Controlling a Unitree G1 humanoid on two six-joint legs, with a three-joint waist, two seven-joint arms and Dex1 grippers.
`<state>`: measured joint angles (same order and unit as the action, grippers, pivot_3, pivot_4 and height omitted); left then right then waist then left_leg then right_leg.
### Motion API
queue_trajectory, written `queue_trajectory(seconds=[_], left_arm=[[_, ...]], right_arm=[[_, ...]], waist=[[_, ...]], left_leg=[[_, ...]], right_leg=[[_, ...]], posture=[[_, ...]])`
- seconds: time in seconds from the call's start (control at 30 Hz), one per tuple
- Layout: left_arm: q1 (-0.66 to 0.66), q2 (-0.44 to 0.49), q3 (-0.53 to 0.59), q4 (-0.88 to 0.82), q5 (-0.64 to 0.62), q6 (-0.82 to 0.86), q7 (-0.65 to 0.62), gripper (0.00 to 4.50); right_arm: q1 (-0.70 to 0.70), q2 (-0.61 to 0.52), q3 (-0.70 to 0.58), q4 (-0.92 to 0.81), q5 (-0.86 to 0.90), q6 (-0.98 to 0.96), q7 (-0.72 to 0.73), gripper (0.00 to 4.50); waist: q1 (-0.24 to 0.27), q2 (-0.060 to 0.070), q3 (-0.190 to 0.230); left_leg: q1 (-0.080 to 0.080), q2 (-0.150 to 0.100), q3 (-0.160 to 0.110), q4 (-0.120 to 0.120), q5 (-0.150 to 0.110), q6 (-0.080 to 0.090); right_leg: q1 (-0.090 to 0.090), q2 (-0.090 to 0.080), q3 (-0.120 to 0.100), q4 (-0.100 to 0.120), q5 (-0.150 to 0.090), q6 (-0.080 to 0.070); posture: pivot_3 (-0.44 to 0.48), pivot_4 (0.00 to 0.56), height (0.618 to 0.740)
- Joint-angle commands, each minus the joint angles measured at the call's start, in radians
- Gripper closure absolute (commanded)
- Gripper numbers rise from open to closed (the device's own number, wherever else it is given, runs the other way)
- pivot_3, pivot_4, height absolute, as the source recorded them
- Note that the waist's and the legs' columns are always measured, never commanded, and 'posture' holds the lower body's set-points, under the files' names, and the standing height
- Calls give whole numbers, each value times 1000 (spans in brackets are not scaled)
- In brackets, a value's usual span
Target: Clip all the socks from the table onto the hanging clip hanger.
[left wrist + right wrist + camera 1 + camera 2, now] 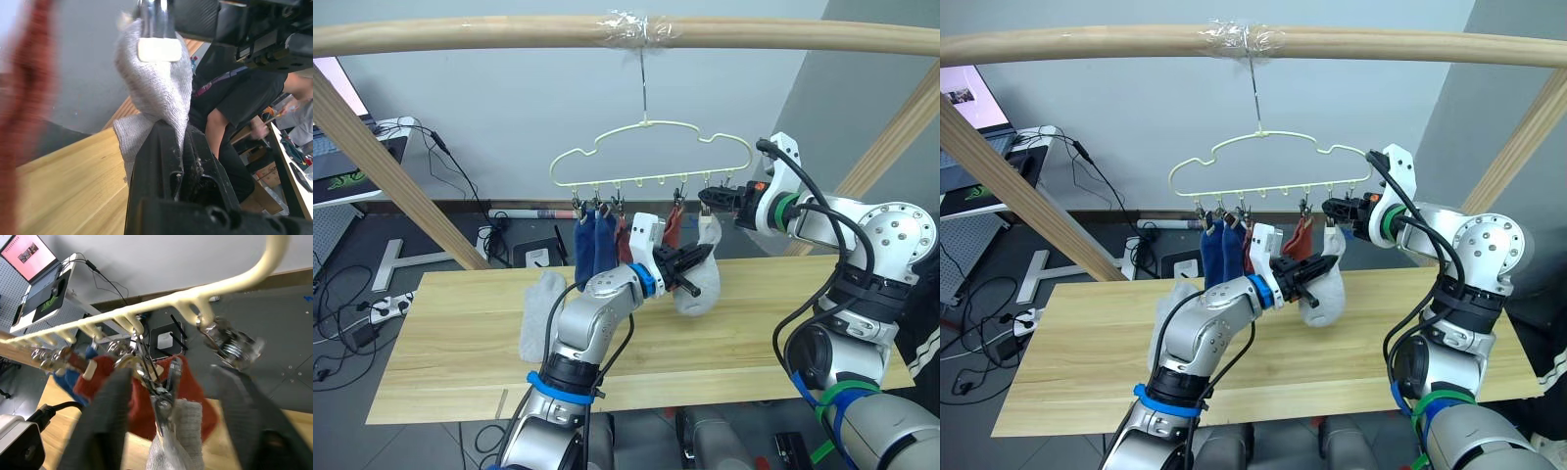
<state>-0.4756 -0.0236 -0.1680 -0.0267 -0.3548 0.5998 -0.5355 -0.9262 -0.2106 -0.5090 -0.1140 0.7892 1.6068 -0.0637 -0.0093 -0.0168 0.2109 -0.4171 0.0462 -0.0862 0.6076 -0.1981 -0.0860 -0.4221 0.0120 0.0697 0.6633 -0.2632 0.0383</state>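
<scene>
The cream clip hanger point(651, 147) hangs from a taped hook above the table point(754, 343). Two blue socks point(592, 245) and two rust red socks point(625, 238) hang from its clips. A light grey sock point(705, 284) dangles at the right end, its top caught in a metal clip point(164, 401). My left gripper point(697, 257) is shut on this sock's middle, just below the hanger. My right gripper point(708, 199) is open, with one finger on either side of that clip. A second grey sock point(541, 311) lies flat on the table to the left.
A thick wooden bar point(460, 37) runs overhead on slanted wooden posts point(391, 166) at both sides. A white desk with a laptop point(342, 166) and floor cables stand at the far left. A person point(234, 107) sits beyond the table in the left wrist view.
</scene>
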Motion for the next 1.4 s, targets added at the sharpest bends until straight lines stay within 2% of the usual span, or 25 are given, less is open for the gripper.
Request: queue_trajectory(seconds=[0.03,0.07,0.13,0.2,0.23,0.3,0.4,0.53,0.6,0.7,0.8,0.9,0.97,1.07,1.13,1.4], left_arm=[[-20,-12,0,-22,-20,-12,-4,4500],[-21,-10,-1,-19,-15,-16,-3,4500],[-22,-6,-2,-7,-8,-29,-7,4500],[-26,-2,4,11,-6,-38,-12,3957],[-27,1,7,18,-6,-42,-15,3850],[-31,8,10,39,-2,-54,-20,3260],[-32,33,15,56,1,-65,-37,2511],[-34,149,37,45,4,-61,-104,1441],[-33,220,44,28,8,-73,-146,761],[-30,300,66,-21,-23,-67,-199,16],[-15,365,102,-97,-36,-96,-232,0],[4,408,120,-154,-41,-126,-255,0],[23,446,124,-198,-41,-157,-285,0],[46,492,130,-254,-62,-157,-319,0],[44,494,134,-261,-67,-154,-309,0],[43,482,129,-288,-73,-159,-270,0]], right_arm=[[-9,-37,-2,-69,47,8,40,352],[-1,-51,6,-98,46,7,57,131],[49,-121,73,-187,45,-26,116,41],[123,-186,136,-284,25,-91,159,0],[155,-201,151,-317,13,-120,166,0],[256,-249,193,-402,-26,-206,188,0],[367,-258,231,-482,-90,-311,171,0],[540,-243,371,-571,-272,-534,115,0],[584,-219,444,-563,-365,-639,78,0],[612,-141,503,-537,-448,-740,27,0],[622,-67,552,-506,-519,-815,-12,530],[614,-34,590,-474,-579,-861,-23,1561],[601,-11,601,-443,-608,-898,-22,1561],[565,17,603,-378,-649,-945,-22,2080],[550,25,601,-349,-668,-962,-16,2655],[492,52,599,-224,-719,-1035,11,2655]], waist=[[0,0,0],[0,1,1],[3,2,2],[3,2,2],[2,1,2],[-1,1,2],[-7,1,3],[-24,1,3],[-29,2,3],[-30,1,4],[-22,0,4],[-16,0,4],[-13,0,4],[-12,0,4],[-10,0,4],[6,0,4]], left_leg=[[0,0,0,0,0,0],[0,0,0,0,0,0],[0,0,0,0,0,0],[-1,0,0,0,0,0],[-1,0,0,0,0,0],[-1,0,1,0,0,1],[-1,0,1,0,0,1],[0,0,1,0,0,0],[1,1,1,0,0,0],[1,1,2,0,0,0],[1,1,1,0,0,0],[0,1,2,0,0,0],[0,1,1,0,0,0],[0,1,1,0,0,0],[0,1,1,0,0,0],[0,1,1,0,0,0]], right_leg=[[0,0,0,0,0,0],[0,0,0,0,0,0],[0,0,0,-1,0,0],[0,0,0,-1,0,1],[0,0,0,-2,0,1],[0,0,0,-2,-1,1],[0,0,0,-2,-1,1],[0,0,1,-1,-1,1],[0,0,1,0,-1,1],[0,0,1,0,-1,1],[0,0,1,0,-1,1],[0,0,1,-1,-1,1],[0,-1,1,-1,-1,1],[0,-1,1,-1,-1,1],[0,-1,0,0,-1,1],[0,0,0,0,-1,1]], posture=[[57,205,740],[57,205,740],[56,205,740],[53,206,740],[51,205,740],[51,205,740],[51,207,740],[67,204,740],[74,202,740],[87,199,740],[103,195,740],[115,189,740],[122,189,740],[141,183,740],[149,182,740],[163,179,740]])
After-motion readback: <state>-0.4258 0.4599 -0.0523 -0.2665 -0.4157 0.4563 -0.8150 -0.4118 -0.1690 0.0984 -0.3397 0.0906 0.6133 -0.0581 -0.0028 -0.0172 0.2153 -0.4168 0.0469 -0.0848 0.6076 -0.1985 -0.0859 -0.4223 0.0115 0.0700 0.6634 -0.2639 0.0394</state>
